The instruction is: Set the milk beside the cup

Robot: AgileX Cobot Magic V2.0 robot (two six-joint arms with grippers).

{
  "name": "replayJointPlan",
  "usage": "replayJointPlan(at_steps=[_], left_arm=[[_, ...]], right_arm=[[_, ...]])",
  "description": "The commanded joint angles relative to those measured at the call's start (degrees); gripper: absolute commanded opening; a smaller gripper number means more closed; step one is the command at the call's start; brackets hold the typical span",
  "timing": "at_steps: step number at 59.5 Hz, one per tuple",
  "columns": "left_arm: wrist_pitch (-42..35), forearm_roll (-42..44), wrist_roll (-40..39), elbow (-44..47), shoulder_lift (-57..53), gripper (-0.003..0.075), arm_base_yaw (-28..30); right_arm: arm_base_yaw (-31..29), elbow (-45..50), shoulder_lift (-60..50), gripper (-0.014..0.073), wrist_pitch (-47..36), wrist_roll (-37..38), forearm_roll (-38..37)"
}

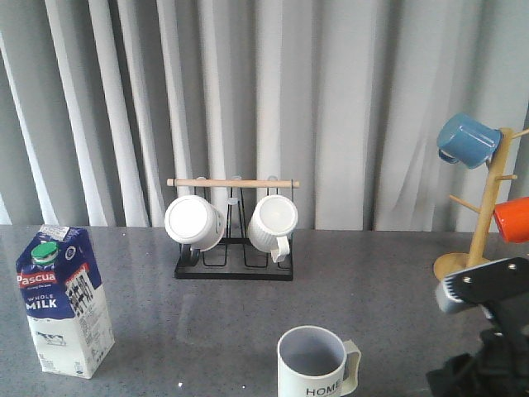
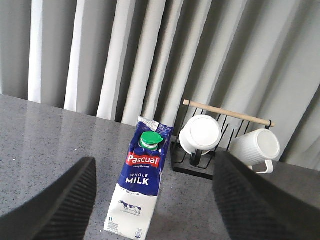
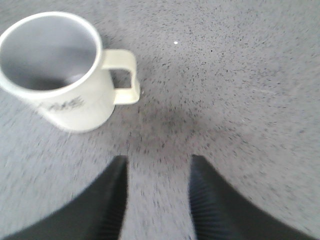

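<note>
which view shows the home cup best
The right wrist view: the cup shows whole, with rim, greyish inside and handle, though its lettering is blurred. The front view cuts it off at the bottom edge, but HOME reads clearly. The left wrist view does not show it.

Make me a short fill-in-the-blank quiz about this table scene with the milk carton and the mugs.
1. The round cap on the tall blue and white gable-top milk carton is ____.
2. The black lettering on the pale grey-white ceramic mug reads ____.
3. The black wire rack with the wooden bar holds ____ white ribbed mugs.
4. The left gripper, its fingers wide apart, faces the ____.

Missing words: green; HOME; two; milk carton
</note>
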Motion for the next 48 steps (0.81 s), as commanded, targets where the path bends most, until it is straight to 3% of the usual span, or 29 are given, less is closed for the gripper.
replayJointPlan(at_steps=[1,3,18,37,48], left_arm=[[-4.0,-0.2,0.0,-1.9,0.8,0.0486,0.1],[-4.0,-0.2,0.0,-1.9,0.8,0.0486,0.1],[-4.0,-0.2,-0.2,-1.9,0.8,0.0486,0.1],[2.3,-4.0,0.2,-3.3,2.1,0.0486,0.1],[13.4,-13.7,15.1,-15.0,7.6,0.0445,0.1]], right_arm=[[0.0,-1.4,-8.3,0.0042,3.6,-8.4,2.8],[0.0,-1.4,-10.8,-0.0018,5.5,-9.6,4.1],[0.0,-1.4,-24.4,-0.0008,16.9,-10.5,3.6],[-0.1,-1.4,-32.1,-0.0008,18.9,-10.4,-0.4],[-0.1,0.5,-32.2,-0.0008,17.4,-9.4,-0.5]])
